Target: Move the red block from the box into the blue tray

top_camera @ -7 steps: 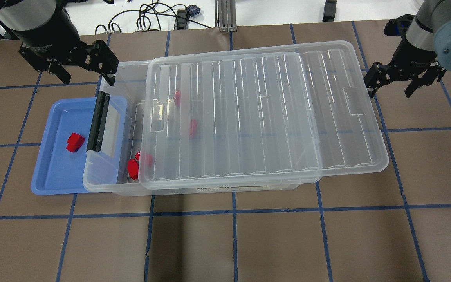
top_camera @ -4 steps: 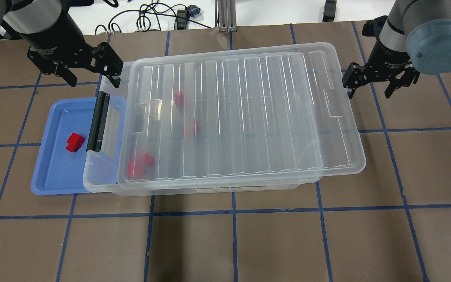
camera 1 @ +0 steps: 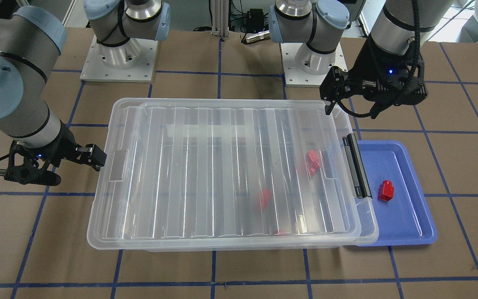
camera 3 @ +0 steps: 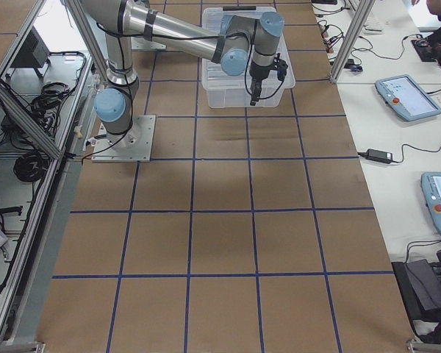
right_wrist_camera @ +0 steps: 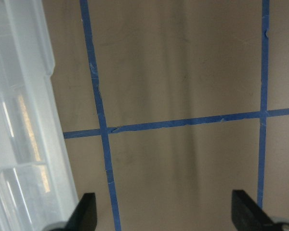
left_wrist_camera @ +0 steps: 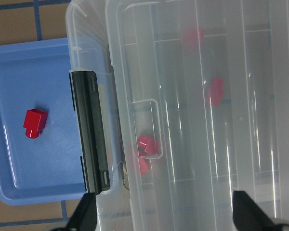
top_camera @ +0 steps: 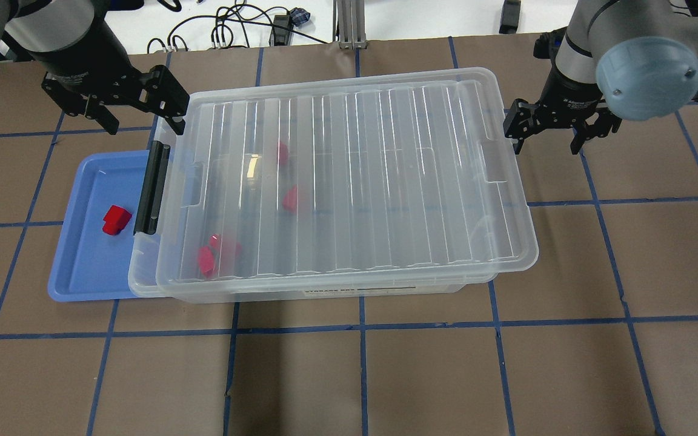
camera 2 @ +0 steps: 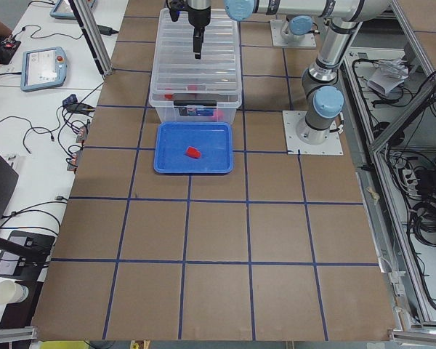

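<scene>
Both arms reached down toward the tabletop (top_camera: pixel 385 375) with wrists pointing downward. The left claw (top_camera: pixel 142 124) hung spread wide and empty above the latch-end corner of the box (top_camera: pixel 144 266). At the opposite short end, the right claw (top_camera: pixel 548 142) was likewise released and held nothing. One of its fingers stood just beside the rim of the clear lid (top_camera: pixel 349 181), though contact could not be told. The lid lay slightly askew over the box. One red block (top_camera: pixel 116 219) sat in the blue tray (top_camera: pixel 82 266), near the black latch (top_camera: pixel 151 188). Other red blocks (top_camera: pixel 289 198) lay inside the box.
</scene>
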`<action>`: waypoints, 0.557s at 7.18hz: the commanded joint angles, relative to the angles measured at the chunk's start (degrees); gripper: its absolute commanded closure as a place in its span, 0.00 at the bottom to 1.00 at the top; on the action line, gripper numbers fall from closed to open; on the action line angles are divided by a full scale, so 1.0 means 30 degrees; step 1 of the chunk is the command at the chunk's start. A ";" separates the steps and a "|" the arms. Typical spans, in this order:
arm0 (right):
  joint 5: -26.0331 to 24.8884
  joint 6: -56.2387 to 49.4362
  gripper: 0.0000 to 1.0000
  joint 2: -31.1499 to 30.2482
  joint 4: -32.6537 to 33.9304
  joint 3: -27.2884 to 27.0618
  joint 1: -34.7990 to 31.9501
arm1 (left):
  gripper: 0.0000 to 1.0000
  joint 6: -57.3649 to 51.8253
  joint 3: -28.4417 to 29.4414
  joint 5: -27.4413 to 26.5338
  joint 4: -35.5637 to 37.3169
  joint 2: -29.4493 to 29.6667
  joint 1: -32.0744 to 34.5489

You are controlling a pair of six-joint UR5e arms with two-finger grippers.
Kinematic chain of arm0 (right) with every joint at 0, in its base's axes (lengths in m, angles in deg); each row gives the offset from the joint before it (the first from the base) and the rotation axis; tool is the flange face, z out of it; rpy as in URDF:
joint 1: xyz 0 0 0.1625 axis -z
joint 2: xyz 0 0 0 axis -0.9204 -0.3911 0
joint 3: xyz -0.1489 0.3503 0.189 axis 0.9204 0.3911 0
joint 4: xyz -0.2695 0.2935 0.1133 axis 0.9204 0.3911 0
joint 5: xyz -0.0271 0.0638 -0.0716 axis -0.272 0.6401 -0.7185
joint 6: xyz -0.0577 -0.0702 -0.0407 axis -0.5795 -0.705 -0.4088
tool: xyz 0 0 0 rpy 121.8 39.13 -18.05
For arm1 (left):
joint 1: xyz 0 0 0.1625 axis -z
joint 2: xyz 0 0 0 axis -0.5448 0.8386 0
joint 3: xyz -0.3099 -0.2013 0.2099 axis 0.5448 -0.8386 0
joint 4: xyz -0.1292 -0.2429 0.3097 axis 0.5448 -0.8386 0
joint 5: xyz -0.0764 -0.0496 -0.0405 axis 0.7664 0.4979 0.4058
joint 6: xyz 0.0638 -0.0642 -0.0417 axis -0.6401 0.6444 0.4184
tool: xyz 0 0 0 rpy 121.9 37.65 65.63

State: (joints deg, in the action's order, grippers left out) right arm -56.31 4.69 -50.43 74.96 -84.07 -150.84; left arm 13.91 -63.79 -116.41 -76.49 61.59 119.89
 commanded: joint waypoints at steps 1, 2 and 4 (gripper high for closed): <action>0.0094 0.0063 0.00 0.0005 0.0020 0.0000 -0.0172 | 0.00 0.0059 0.0125 0.0073 0.0016 0.0184 0.0015; 0.0123 0.0179 0.00 -0.0024 0.0020 0.0000 -0.0173 | 0.00 0.0001 -0.0019 0.0045 -0.0013 -0.0103 -0.0072; 0.0123 0.0269 0.00 -0.0024 0.0020 0.0000 -0.0202 | 0.00 0.0001 0.0010 0.0016 0.0016 -0.0133 -0.0072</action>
State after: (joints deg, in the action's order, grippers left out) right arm -55.95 5.36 -50.46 75.02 -84.07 -151.39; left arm 13.99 -63.65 -116.26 -76.47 61.65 119.80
